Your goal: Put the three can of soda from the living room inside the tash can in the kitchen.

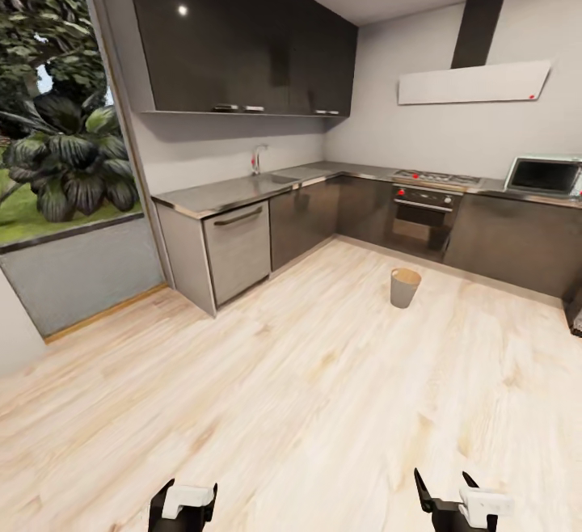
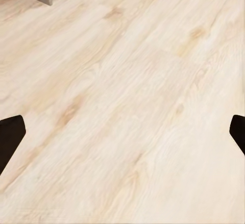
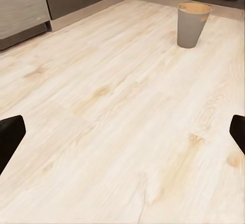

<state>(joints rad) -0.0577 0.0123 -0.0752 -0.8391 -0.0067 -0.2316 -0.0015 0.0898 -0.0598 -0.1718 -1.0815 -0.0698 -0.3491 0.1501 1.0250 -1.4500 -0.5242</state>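
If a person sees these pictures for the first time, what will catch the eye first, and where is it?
The small trash can stands alone and upright on the pale plank floor, in front of the built-in oven with red knobs. Glossy dark cabinets hang over the steel counter, and a big window at far left shows green plants. Both grippers, left and right, are open and empty.

I see pale matt wood planks on the floor (image 1: 307, 370), glossy dark cabinet fronts (image 1: 242, 31) at 11 o'clock, and a steel counter (image 1: 242, 188).
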